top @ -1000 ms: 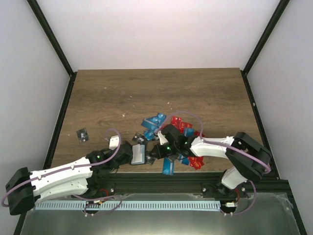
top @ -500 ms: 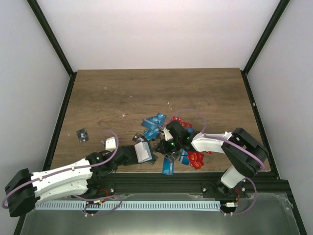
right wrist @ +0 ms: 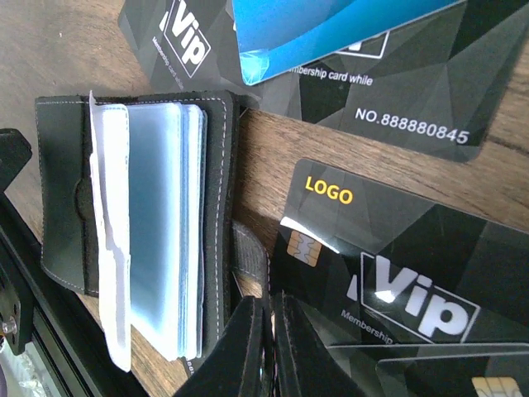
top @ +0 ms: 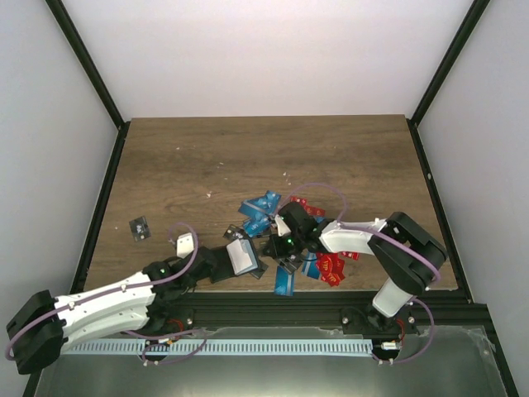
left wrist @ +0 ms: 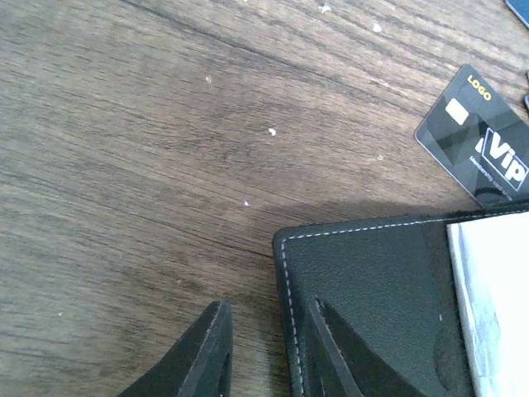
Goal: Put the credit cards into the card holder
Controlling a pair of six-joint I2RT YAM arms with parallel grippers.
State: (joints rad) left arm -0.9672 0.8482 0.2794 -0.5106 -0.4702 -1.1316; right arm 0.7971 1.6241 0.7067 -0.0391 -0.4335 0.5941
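A brown wood-grain table (top: 331,157), walled in white and framed in black, is strewn with the credit cards (top: 285,281). These thin, glossy rectangles in red, blue and black are heaped just right of the card holder (top: 240,258), and one black card (top: 139,227) is left well apart to its left. The holder, of matt black grained leather with pale stitching, is laid open, its clear plastic sleeves (right wrist: 157,240) fanned up. No card can be made out in them, so the task is judged barely begun, with every visible card yet to be filed. The left gripper (left wrist: 267,308) is set astride the holder's stitched edge, fingers a little apart, nothing pinched. The right gripper (right wrist: 266,302) is held beside the holder's clasp tab (right wrist: 248,256), fingers pressed together; whether the tab is nipped cannot be told.
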